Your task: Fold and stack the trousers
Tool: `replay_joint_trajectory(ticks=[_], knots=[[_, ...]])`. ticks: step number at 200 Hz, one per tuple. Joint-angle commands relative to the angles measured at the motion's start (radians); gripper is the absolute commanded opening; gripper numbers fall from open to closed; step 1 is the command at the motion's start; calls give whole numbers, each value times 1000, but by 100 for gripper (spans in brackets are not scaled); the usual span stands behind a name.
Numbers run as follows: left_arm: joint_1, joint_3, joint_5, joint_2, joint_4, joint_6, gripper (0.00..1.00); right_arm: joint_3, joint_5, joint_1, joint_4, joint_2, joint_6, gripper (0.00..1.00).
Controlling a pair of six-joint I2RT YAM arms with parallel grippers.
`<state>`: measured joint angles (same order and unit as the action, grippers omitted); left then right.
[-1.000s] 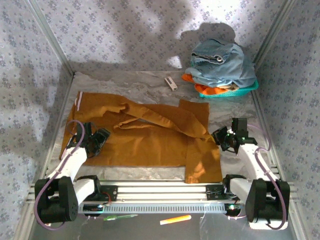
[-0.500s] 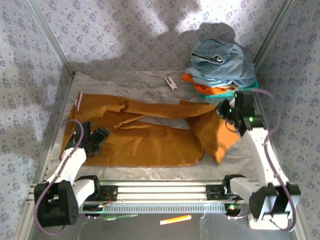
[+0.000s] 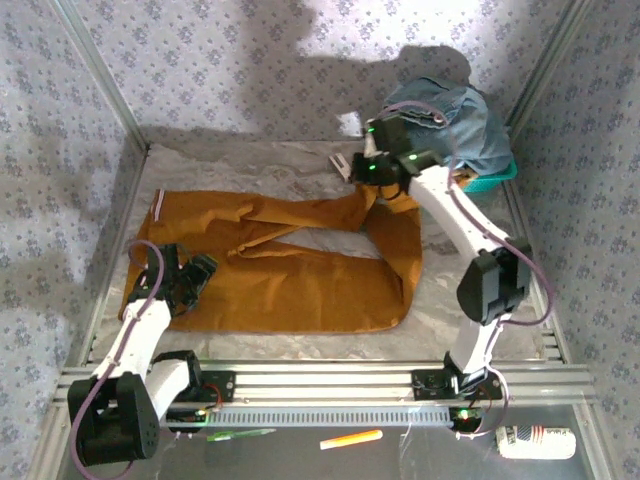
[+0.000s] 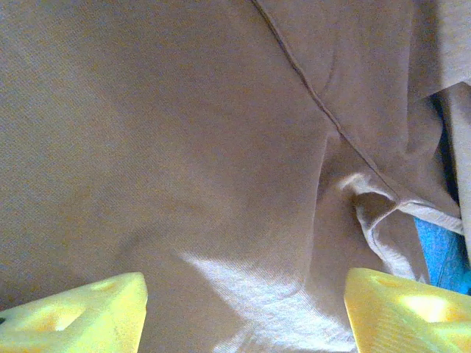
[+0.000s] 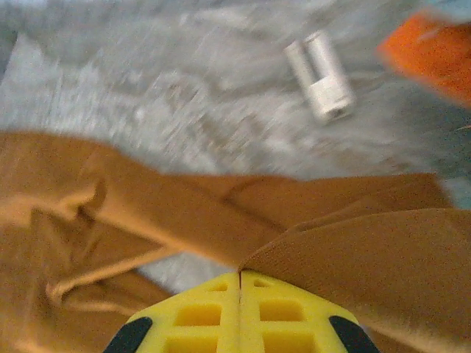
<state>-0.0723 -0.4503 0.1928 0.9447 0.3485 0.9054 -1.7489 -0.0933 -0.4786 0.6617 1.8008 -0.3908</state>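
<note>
Right hand (image 3: pixel 370 170), arm stretched far forward, grips the trousers (image 3: pixel 300 285).

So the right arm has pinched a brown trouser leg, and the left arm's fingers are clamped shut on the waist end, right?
Not quite. The left fingers are open, spread over the trousers, as the left wrist view shows. The right fingers have indeed pinched a leg.

Ochre trousers (image 3: pixel 300 295), wht/blue floral walls (image 3: pixel 200 60)
</note>
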Motion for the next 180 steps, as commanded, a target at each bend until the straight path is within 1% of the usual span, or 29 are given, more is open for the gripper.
replay_joint_trajectory(ticks=[1, 12, 23, 38, 54, 58, 61, 64, 68, 76, 83, 91, 107, 119, 140, 158, 180], knots=[[-7, 0, 23, -15, 11, -14, 71, -43, 12, -108, 38, 38, 14, 0], [-7, 6, 28, -12, 6, -12, 71, -69, -2, -149, 30, 79, 4, 0], [-7, 11, 35, -9, -3, -9, 71, -133, -26, -185, 42, 142, 13, 0], [-7, 12, 40, -4, -10, -6, 71, -280, -52, -226, 91, 254, 29, 0], [-6, 12, 37, 4, -16, -3, 71, -498, -146, -251, 189, 405, 52, 0], [-6, 12, 36, 5, -17, -3, 71, -568, -159, -255, 239, 445, 60, 10], [-6, 12, 37, 7, -17, -3, 71, -621, -159, -255, 276, 471, 68, 22], [-6, 12, 37, 7, -17, -3, 72, -667, -155, -258, 320, 497, 85, 31], [-9, 10, 37, 8, -16, -3, 73, -718, -147, -261, 374, 520, 106, 38], [-9, 10, 37, 11, -13, -5, 73, -750, -111, -262, 434, 531, 125, 48], [-9, 10, 35, 11, -11, -7, 74, -712, -75, -263, 441, 499, 137, 54], [-10, 12, 31, 11, -11, -9, 75, -615, -28, -255, 413, 430, 124, 60], [-9, 16, 31, 12, -15, -8, 76, -351, 62, -202, 296, 242, 93, 65], [-10, 20, 35, 15, -25, -3, 76, -174, 141, -129, 234, 115, 45, 66], [-8, 19, 45, 20, -41, 2, 76, 92, 190, 22, 154, -36, -14, 65], [-8, 15, 50, 30, -58, 5, 76, 240, 183, 152, 115, -80, -63, 63], [-9, 10, 63, 56, -75, 8, 76, 365, 86, 271, 9, -74, -98, 65]])
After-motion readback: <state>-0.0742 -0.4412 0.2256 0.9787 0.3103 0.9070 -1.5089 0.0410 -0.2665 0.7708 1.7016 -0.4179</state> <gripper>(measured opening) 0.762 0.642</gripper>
